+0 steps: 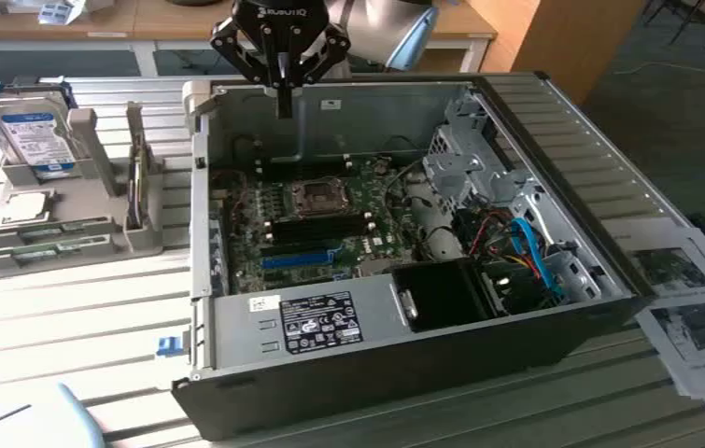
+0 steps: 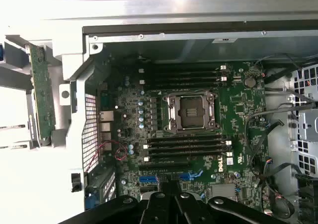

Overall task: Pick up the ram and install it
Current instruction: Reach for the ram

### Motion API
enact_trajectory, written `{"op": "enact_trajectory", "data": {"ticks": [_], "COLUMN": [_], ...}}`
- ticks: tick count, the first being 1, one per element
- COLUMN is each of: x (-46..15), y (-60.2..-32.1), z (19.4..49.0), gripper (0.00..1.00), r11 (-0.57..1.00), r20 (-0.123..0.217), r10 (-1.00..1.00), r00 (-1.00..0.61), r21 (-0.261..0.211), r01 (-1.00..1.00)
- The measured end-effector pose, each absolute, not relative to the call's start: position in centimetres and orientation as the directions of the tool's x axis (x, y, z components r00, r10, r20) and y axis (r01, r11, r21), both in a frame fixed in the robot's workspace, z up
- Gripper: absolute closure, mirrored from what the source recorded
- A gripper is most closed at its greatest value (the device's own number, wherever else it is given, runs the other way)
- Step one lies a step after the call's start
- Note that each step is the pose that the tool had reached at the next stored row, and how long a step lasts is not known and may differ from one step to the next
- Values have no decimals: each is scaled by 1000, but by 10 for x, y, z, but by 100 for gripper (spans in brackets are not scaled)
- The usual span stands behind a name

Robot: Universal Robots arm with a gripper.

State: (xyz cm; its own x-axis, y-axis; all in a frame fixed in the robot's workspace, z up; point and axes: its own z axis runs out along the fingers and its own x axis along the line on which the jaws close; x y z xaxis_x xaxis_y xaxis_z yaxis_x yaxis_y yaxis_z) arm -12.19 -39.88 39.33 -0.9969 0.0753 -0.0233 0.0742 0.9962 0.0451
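Exterior view, from its left: a hard drive [image 1: 28, 131] stands in a grey rack [image 1: 91, 241] on the slatted surface [image 1: 78, 317]. The ram [image 1: 138, 191] sits in the low holders along the front of that rack, untouched. In the wrist view the ram [image 2: 40, 95] shows as thin sticks in their holders, at the left edge of the picture.

Further right, the end effector [image 1: 284, 101] hangs above the case's far wall, clenched on nothing, its fingers pressed together to a single tip. It is well apart from the ram. Below it lies the motherboard [image 1: 315, 219] with its black slots [image 1: 327, 229] all bare. Papers [image 1: 688, 308] lie at the far right.

The pick-up looks not yet begun. To do it well, the fingers would need to spread before they come down. They should line up with the stick's thin faces and take it near the middle of its top edge. The lift should go straight up out of the holder, since a tilted pull could jam the stick.
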Motion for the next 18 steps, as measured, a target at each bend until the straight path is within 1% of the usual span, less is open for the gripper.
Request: {"op": "enact_trajectory", "data": {"ticks": [18], "x": [-129], "y": [-399], "z": [393], "gripper": [91], "r11": [996], "r20": [-23], "r10": [75], "r00": [-997], "r21": [45], "r01": [74]}}
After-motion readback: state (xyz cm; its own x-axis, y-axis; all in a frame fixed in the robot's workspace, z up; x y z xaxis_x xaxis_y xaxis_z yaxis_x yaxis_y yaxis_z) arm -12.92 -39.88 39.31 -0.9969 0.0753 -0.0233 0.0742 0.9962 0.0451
